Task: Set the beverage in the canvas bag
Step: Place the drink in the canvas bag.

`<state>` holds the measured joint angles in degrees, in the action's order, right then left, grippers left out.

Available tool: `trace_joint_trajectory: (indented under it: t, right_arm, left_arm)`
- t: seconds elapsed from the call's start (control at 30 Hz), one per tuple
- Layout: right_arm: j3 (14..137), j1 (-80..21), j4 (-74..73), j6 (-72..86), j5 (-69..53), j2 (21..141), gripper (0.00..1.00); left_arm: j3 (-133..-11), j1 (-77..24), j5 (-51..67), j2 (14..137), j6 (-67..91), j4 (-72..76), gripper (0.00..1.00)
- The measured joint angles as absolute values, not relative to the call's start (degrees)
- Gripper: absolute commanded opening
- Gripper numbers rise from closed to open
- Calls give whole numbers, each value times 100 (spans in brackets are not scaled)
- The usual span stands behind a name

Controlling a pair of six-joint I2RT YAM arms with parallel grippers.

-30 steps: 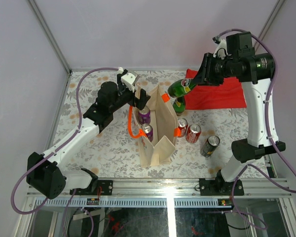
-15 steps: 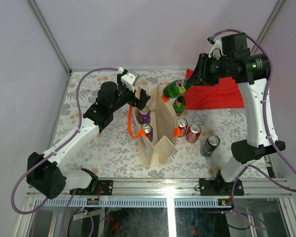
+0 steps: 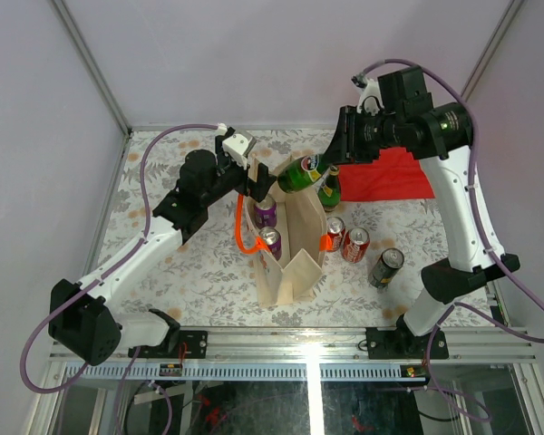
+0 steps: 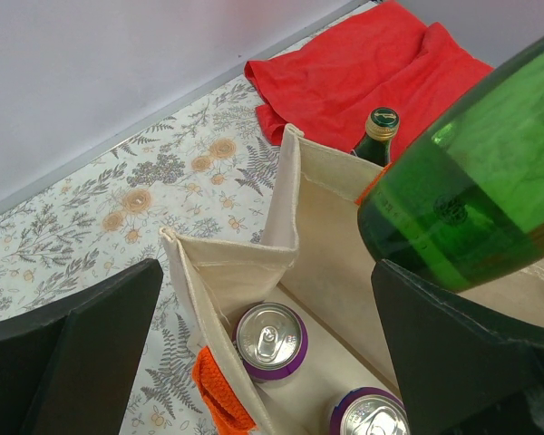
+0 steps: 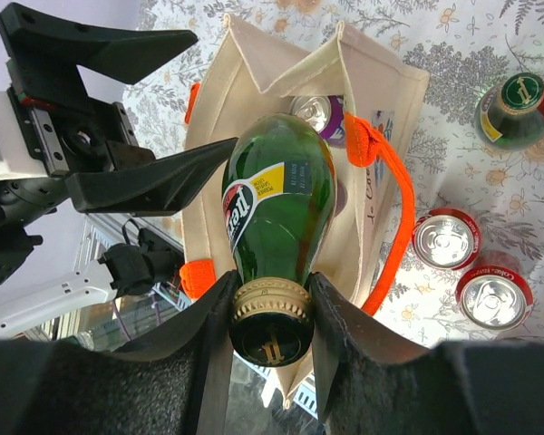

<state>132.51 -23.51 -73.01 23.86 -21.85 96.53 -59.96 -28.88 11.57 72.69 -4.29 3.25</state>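
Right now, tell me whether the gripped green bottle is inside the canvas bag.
Out. The right gripper holds the green bottle by its neck, tilted, its base over the canvas bag's open top, not below the rim.

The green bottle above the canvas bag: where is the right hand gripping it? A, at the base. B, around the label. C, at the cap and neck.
C: in the right wrist view the right hand pinches the green bottle at its gold cap and neck, with the bottle's body pointing toward the canvas bag.
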Motion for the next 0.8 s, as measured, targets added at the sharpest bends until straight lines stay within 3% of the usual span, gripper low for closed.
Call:
trace_joint_trajectory:
  t: [0.8]
  right_arm:
    - [12324, -2659, -6967, 2403, -1671, 9675, 0]
  left_arm:
    - [-5996, -2888, 1155, 7269, -366, 325, 100]
